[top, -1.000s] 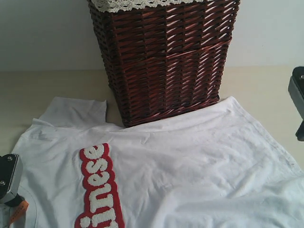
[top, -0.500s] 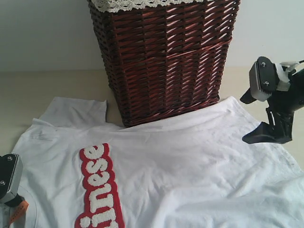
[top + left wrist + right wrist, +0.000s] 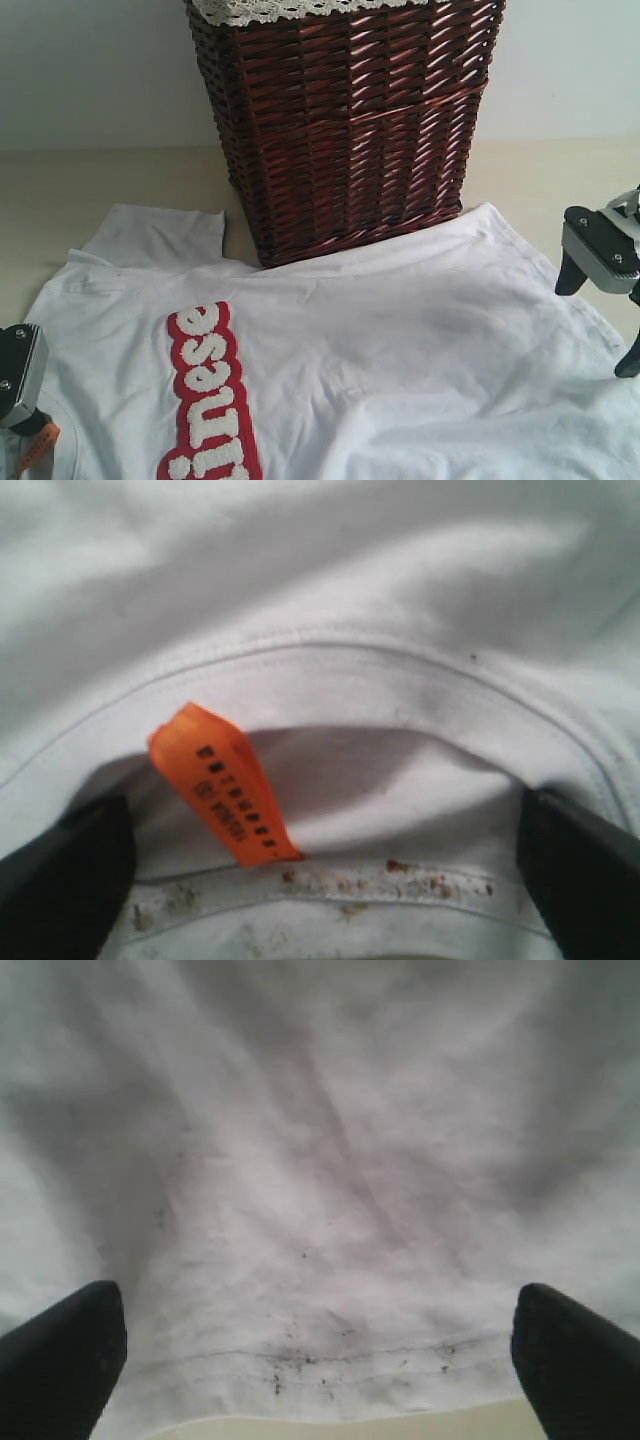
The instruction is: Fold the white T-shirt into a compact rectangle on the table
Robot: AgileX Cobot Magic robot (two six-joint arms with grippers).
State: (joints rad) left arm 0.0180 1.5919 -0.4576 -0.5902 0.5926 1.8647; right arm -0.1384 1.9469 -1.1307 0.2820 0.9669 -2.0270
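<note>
The large soft white cotton T-shirt (image 3: 400, 340) is lying spread, front up, on the pale beige wood-look table (image 3: 100, 180), just before the dark red-brown wicker basket (image 3: 350, 120). Its far edge is touching the foot of the basket, and one sleeve is reaching out to the left of the basket. The red band with fuzzy white letters (image 3: 205, 400) is running away from the basket, left of its middle.

The left gripper (image 3: 320, 880) is staying low, well to the left of the basket and nearer to the camera, over the neck opening of the shirt. Its two black fingers (image 3: 60, 880) are standing wide apart with nothing clamped; the small orange neck tag (image 3: 225, 785) is sticking up between them.

The right gripper (image 3: 320, 1360) is hanging to the right of the basket, tilted, above the shirt's edge. Its jaws are also standing wide apart, holding nothing, and the stitched hem (image 3: 330, 1355) is lying below them, next to bare table
</note>
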